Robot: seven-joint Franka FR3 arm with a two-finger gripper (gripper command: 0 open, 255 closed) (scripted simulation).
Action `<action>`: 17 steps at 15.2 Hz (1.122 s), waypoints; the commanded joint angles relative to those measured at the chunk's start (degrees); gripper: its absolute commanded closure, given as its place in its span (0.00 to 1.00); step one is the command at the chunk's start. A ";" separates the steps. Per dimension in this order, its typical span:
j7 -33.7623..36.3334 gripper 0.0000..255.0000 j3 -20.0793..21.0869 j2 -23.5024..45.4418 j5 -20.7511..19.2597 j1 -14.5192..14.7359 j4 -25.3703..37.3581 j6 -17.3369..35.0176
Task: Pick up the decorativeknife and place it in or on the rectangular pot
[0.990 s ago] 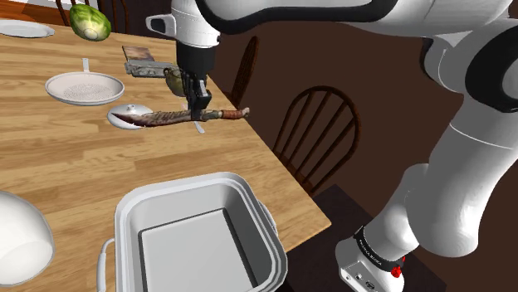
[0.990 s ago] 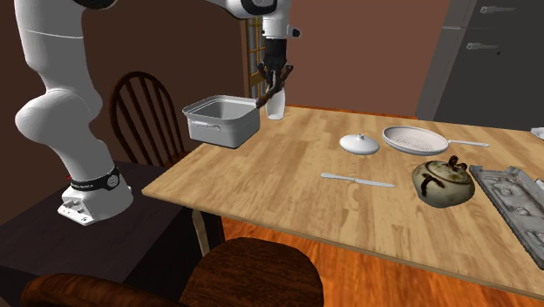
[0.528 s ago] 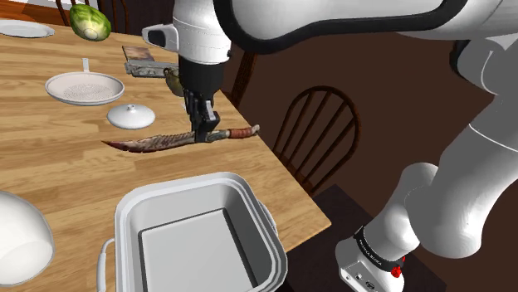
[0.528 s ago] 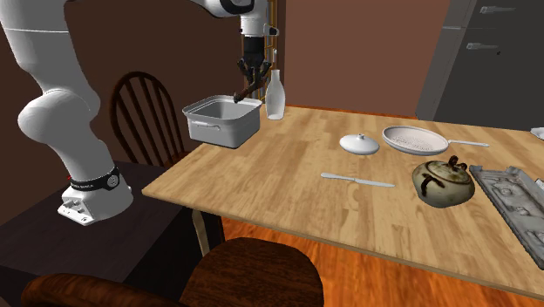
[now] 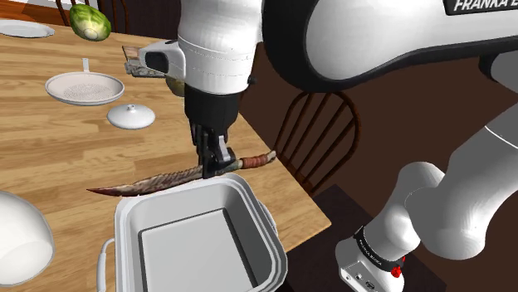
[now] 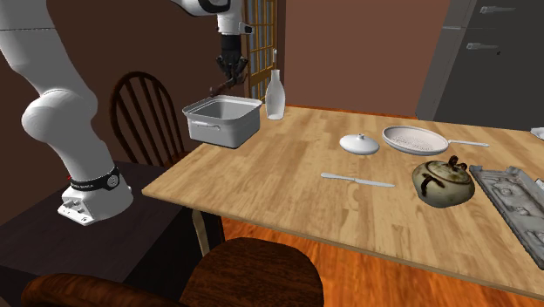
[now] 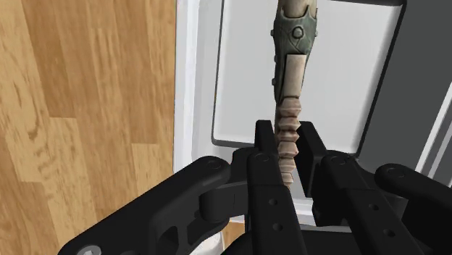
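Gripping: I see the gripper (image 5: 214,163) clenched on the decorative knife (image 5: 158,179), its 2 fingers (image 7: 262,156) pinching the ribbed handle.
Knife: airborne, nearly level, above the rectangular pot (image 5: 259,211), clear of its rim.
Pot: white, on the wooden table (image 5: 50,158).

We looked down from beside and behind the arm's base (image 5: 371,253) in the shoulder view, close over the wooden table (image 5: 50,153), faced the arm from farther off across that table in the second exterior view, and peered steeply down from the wrist, all three sharing the rectangular pot (image 6: 222,122).
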 commanded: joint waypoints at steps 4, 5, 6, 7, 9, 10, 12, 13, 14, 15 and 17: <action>5.09 1.00 2.89 -2.96 1.69 2.75 -3.46 0.74; 5.13 1.00 2.92 -2.83 1.65 2.77 -4.10 1.51; 5.17 1.00 2.95 -2.69 1.60 2.78 -4.73 2.27; 5.22 1.00 2.99 -2.54 1.55 2.79 -5.35 3.03; 5.32 1.00 3.05 -2.19 1.42 2.82 -6.55 4.55; 5.38 1.00 3.09 -1.99 1.35 2.83 -7.13 5.30; 5.52 1.00 3.16 -1.56 1.19 2.86 -8.25 6.82; 5.59 1.00 3.19 -1.33 1.10 2.87 -8.79 7.58; 5.67 1.00 3.22 -1.08 1.00 2.88 -9.32 8.34; 5.76 1.00 3.26 -0.82 0.89 2.90 -9.84 9.10; 5.95 1.00 3.32 -0.25 0.65 2.92 -10.84 10.61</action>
